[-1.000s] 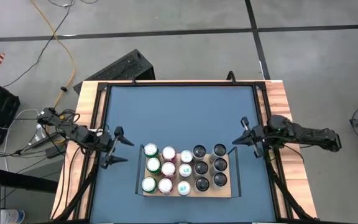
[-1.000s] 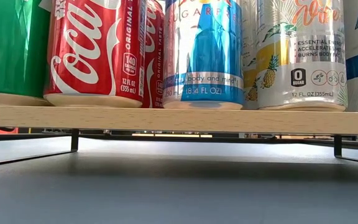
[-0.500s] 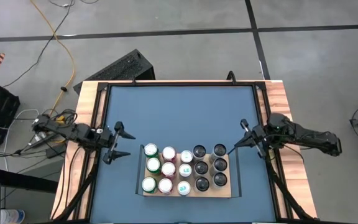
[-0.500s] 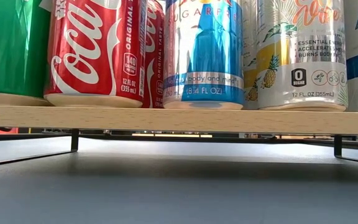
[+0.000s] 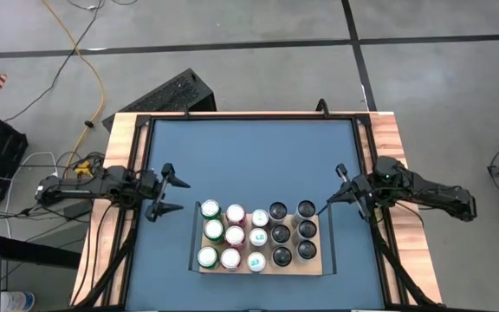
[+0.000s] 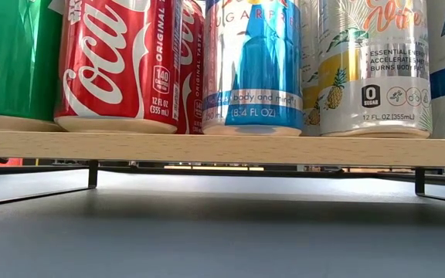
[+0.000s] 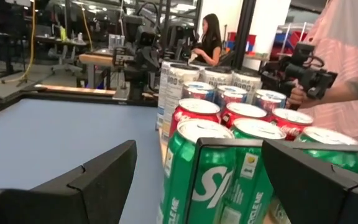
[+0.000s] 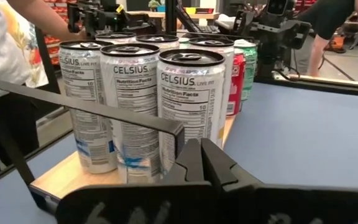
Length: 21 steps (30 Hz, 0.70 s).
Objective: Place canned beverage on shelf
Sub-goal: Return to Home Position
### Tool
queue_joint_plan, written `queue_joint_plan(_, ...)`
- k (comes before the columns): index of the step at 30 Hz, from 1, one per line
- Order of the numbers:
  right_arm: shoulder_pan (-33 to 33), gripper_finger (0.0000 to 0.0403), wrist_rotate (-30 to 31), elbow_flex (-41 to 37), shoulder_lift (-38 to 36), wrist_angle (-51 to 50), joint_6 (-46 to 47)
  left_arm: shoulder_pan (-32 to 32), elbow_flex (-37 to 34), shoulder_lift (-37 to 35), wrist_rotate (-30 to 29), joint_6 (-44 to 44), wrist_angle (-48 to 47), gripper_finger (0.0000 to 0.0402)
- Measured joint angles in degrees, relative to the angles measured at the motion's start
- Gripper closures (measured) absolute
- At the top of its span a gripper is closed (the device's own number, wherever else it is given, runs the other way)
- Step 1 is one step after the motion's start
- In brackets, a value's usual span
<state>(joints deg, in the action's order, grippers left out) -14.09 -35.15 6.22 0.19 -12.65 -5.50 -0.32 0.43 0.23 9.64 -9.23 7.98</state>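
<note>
The shelf is a light-wood board on thin black rails, standing on the blue tabletop near its near edge. Several cans stand upright on it on their bases: green ones, red cola cans, a blue-and-silver can and white Celsius cans. My left gripper hovers open and level just left of the shelf; in the left wrist view its fingers frame the nearest green can from a distance. My right gripper hovers shut and empty just right of the shelf.
Bare blue tabletop stretches from the shelf to the far edge. Light-wood strips and black rails line both sides. A person stands beyond the table's right side and another beyond its left.
My left gripper has swung toward the table's far edge, turning from a slant toward the near edge to point straight across at the cans. It has stayed open. The cans and shelf have not moved.
</note>
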Motion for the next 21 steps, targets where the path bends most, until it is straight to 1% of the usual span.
queue_joint_plan(6, 0.1, 0.0403, 0.7, 0.0, 0.0, -0.2, -0.6, 0.0, 0.0, 0.0, -2.7, 1.3, -1.2, 0.007)
queue_joint_plan(21, 0.1, 0.0403, 1.0, 0.0, 0.0, -2.6, -0.5, 0.0, 0.0, 0.0, -9.3, -8.6, -1.9, 0.007)
